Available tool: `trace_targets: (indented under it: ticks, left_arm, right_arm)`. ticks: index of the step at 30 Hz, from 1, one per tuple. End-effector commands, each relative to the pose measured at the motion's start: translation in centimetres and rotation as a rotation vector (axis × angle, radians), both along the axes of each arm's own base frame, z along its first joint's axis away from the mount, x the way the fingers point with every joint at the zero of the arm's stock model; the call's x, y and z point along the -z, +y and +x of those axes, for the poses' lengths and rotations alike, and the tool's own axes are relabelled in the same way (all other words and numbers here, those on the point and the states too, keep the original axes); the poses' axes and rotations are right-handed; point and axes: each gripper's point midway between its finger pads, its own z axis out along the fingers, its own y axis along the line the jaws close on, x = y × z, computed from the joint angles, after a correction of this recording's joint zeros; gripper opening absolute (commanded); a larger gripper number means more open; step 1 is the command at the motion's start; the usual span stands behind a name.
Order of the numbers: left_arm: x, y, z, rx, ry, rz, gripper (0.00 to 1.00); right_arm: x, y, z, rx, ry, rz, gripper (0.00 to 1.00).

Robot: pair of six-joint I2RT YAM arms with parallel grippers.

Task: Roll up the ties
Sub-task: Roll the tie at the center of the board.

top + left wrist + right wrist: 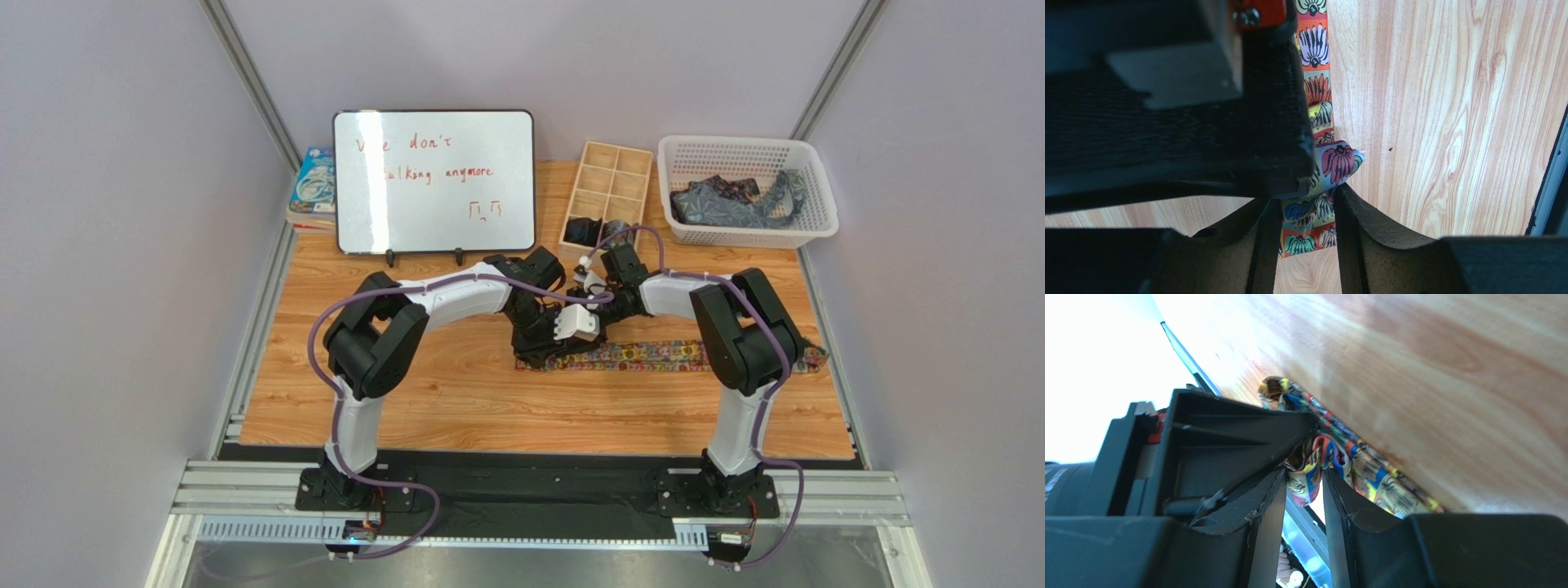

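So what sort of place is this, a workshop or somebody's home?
Most likely a robotics lab test booth: plain grey partition walls, a left arm and right arm bolted at the edge of a wooden table, and props laid out, a whiteboard and a basket of ties.

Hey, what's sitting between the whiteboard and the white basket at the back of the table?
A wooden compartment box stands between them; the top view shows it.

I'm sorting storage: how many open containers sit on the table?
2. A wooden divided box at the back centre, right of the whiteboard; a white mesh basket at the back right corner, holding dark ties. The whiteboard may hide more.
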Motion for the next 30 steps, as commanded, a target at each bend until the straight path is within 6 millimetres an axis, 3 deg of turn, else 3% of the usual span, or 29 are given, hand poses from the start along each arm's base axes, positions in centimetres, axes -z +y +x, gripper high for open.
trace_targets:
  ticks: [1, 5, 8, 12, 15, 21, 25, 26, 30]
  left_arm:
    - [0.0, -0.9, -0.3, 0.006, 0.022, -0.014, 0.42]
    - [-0.2, -0.8, -0.2, 0.003, 0.022, -0.015, 0.46]
    - [-0.9, -0.4, 0.0, -0.014, 0.017, -0.031, 0.57]
    - [-3.2, 0.5, 1.1, -0.04, -0.035, -0.093, 0.67]
    - [-3.6, 1.3, 1.5, -0.028, -0.088, -0.093, 0.7]
    - [-2.1, 2.4, 1.2, -0.011, -0.082, -0.038, 0.71]
    - [-2.8, 1.5, 1.9, -0.033, -0.085, -0.06, 0.73]
    - [-3.2, 0.8, 1.9, -0.023, -0.091, -0.091, 0.8]
    - [-3.4, -0.7, 1.7, 0.003, -0.139, -0.121, 0.85]
  right_arm:
    - [0.4, 0.9, 0.6, -0.004, -0.028, 0.012, 0.34]
    - [1.9, 0.1, 0.2, -0.037, -0.022, -0.046, 0.12]
    - [2.5, -0.7, 0.4, -0.028, -0.026, -0.078, 0.0]
    - [3.3, -1.3, 0.6, -0.039, -0.039, -0.112, 0.0]
    - [3.7, -1.6, 0.8, -0.043, -0.053, -0.13, 0.0]
    - [3.9, -1.7, 1.2, -0.043, -0.077, -0.14, 0.0]
    - [3.8, -1.4, 1.6, -0.033, -0.074, -0.127, 0.0]
    - [3.8, -1.4, 1.8, -0.029, -0.073, -0.125, 0.0]
    - [3.4, -1.0, 2.1, -0.027, -0.077, -0.107, 0.0]
